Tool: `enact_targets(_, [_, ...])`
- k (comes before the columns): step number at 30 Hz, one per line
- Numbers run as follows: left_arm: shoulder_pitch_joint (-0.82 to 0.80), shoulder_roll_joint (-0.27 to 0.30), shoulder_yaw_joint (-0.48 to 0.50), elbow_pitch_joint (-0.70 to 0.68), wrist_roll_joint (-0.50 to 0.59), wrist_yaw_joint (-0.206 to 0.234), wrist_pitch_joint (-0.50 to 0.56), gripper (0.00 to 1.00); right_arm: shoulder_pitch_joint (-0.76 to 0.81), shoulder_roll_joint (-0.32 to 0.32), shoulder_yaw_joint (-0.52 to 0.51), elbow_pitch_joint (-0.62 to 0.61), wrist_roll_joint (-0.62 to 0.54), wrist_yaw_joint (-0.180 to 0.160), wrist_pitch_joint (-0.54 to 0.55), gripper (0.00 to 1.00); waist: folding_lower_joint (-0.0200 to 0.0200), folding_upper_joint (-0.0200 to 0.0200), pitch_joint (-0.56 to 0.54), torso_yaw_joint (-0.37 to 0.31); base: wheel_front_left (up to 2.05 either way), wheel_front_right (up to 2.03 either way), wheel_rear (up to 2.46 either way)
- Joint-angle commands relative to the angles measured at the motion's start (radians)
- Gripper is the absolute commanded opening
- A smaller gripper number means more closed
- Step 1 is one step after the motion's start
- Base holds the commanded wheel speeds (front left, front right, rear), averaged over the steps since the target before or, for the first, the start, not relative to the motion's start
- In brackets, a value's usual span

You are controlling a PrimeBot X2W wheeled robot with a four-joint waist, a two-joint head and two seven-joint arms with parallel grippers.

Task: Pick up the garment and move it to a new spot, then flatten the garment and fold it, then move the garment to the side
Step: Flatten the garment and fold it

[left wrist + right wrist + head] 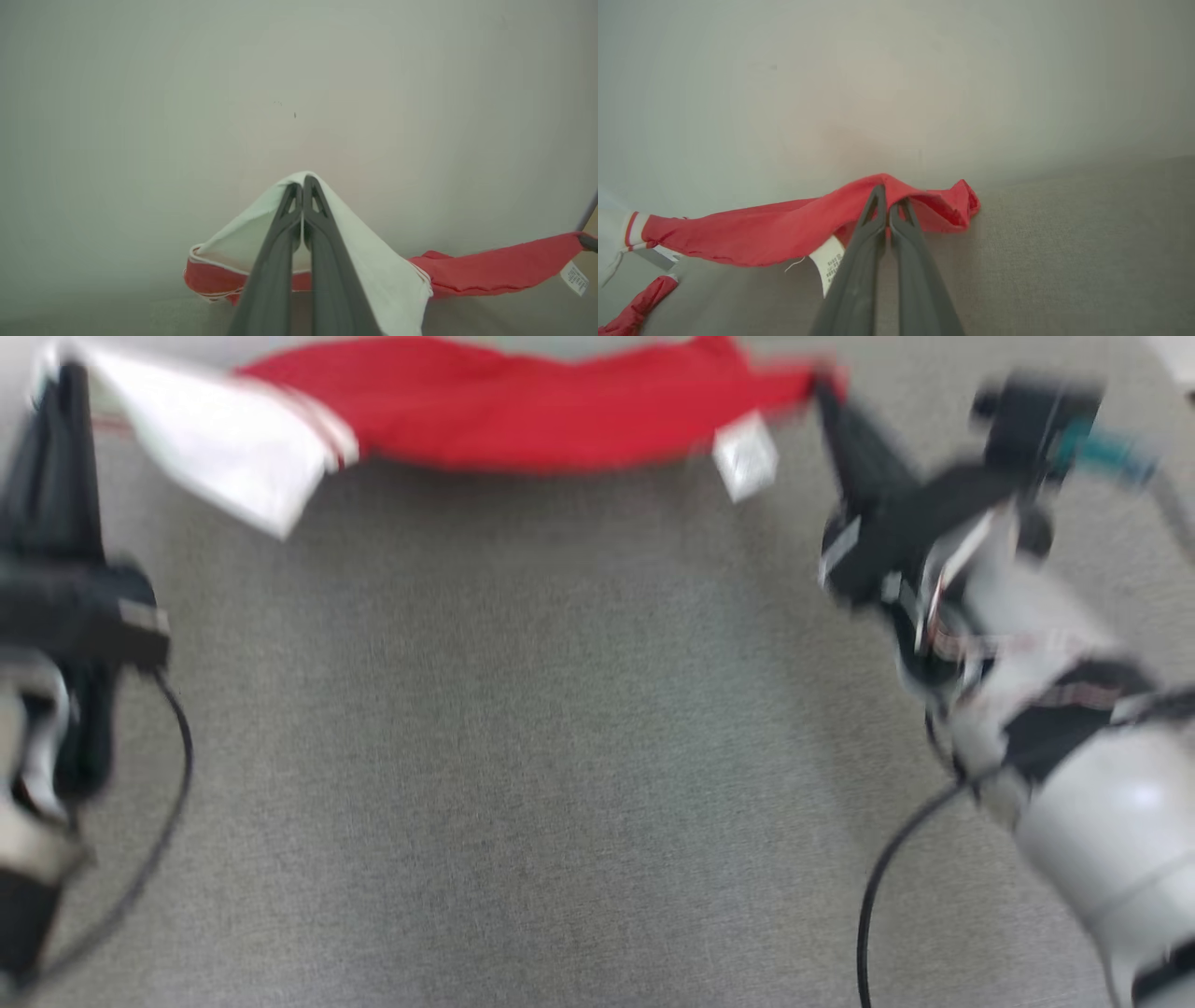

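Both grippers, left (302, 184) and right (889, 200), are clamped on the red-and-white garment (523, 411), stretched aloft between them; flattening, folding and moving aside all remain.

The right gripper (888, 205) pinches a raised fold of the red garment (752, 233), jaws together. The cloth sags away toward 9 o'clock, ending in a white-striped cuff. A white label (829, 263) hangs at 7 o'clock of the fingertips, above the grey desk (1064, 261).
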State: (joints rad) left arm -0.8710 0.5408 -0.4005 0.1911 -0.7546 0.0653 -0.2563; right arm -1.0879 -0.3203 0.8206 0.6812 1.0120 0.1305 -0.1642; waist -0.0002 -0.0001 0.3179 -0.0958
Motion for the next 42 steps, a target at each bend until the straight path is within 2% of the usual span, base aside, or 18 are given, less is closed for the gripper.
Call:
enact_targets(1, [0.080, 0.011, 0.017, -0.042, -0.007, 0.021, -0.006, 0.00, 0.058, -0.013, 0.015, -0.019, 0.014, 0.000, -0.011, 0.00, 0.0002, 0.0001, -0.054, -0.017, 0.00, 0.00, 0.00])
enact_targets(4, [0.228, 0.024, 0.046, -0.139, 0.000, 0.064, -0.008, 0.00, 0.144, -0.027, 0.034, -0.055, 0.030, 0.001, -0.021, 0.00, 0.0002, 0.0001, -0.077, -0.029, 0.00, 0.00, 0.00])
enact_targets(5, [0.228, 0.024, 0.046, -0.139, 0.000, 0.064, -0.008, 0.00, 0.144, -0.027, 0.034, -0.055, 0.030, 0.001, -0.021, 0.00, 0.0002, 0.0001, -0.077, -0.029, 0.00, 0.00, 0.00])
enact_targets(8, [0.365, 0.029, 0.064, -0.212, 0.010, 0.087, -0.008, 0.00, 0.218, -0.051, 0.041, -0.085, 0.041, 0.000, -0.025, 0.00, 0.0002, 0.0001, -0.094, -0.035, 0.00, 0.00, 0.00])
enact_targets(11, [0.491, -0.004, 0.101, -0.271, 0.011, 0.106, -0.008, 0.00, 0.282, -0.073, 0.040, -0.110, 0.040, 0.000, -0.029, 0.00, 0.0002, 0.0001, -0.112, -0.032, 0.00, 0.00, 0.00])
enact_targets(17, [0.682, -0.099, 0.151, -0.326, 0.044, 0.108, -0.009, 0.00, 0.417, -0.115, 0.014, -0.167, 0.056, 0.000, -0.028, 0.00, 0.0002, 0.0001, -0.150, -0.015, 0.00, 0.00, 0.00])
enact_targets(19, [0.733, -0.125, 0.164, -0.324, 0.069, 0.100, -0.009, 0.00, 0.462, -0.123, 0.002, -0.178, 0.056, 0.000, -0.025, 0.00, 0.0002, 0.0001, -0.163, -0.009, 0.00, 0.00, 0.00])
enact_targets(27, [0.903, -0.291, 0.244, -0.308, 0.089, 0.042, -0.009, 0.00, 0.606, -0.155, -0.052, -0.241, 0.042, 0.001, 0.019, 0.00, 0.0002, 0.0001, -0.205, 0.011, 0.00, 0.00, 0.00])
enact_targets(28, [0.935, -0.323, 0.257, -0.294, 0.099, 0.024, -0.009, 0.00, 0.645, -0.158, -0.066, -0.256, 0.037, 0.000, 0.034, 0.00, 0.0002, 0.0001, -0.218, 0.019, 0.00, 0.00, 0.00])
enact_targets(31, [0.979, -0.373, 0.265, -0.284, 0.119, 0.007, -0.007, 0.00, 0.714, -0.165, -0.101, -0.267, 0.022, 0.000, 0.048, 0.00, 0.0002, 0.0001, -0.242, 0.033, 0.00, 0.00, 0.00])
enact_targets(37, [1.056, -0.419, 0.286, -0.274, 0.153, -0.009, -0.007, 0.00, 0.845, -0.164, -0.183, -0.314, -0.023, 0.000, 0.094, 0.00, 0.0002, 0.0001, -0.268, 0.047, 0.00, 0.00, 0.00])
enact_targets(42, [1.091, -0.436, 0.295, -0.239, 0.156, -0.020, -0.007, 0.00, 0.940, -0.136, -0.247, -0.364, -0.066, 0.000, 0.161, 0.00, 0.0002, 0.0001, -0.273, 0.047, 0.00, 0.00, 0.00])
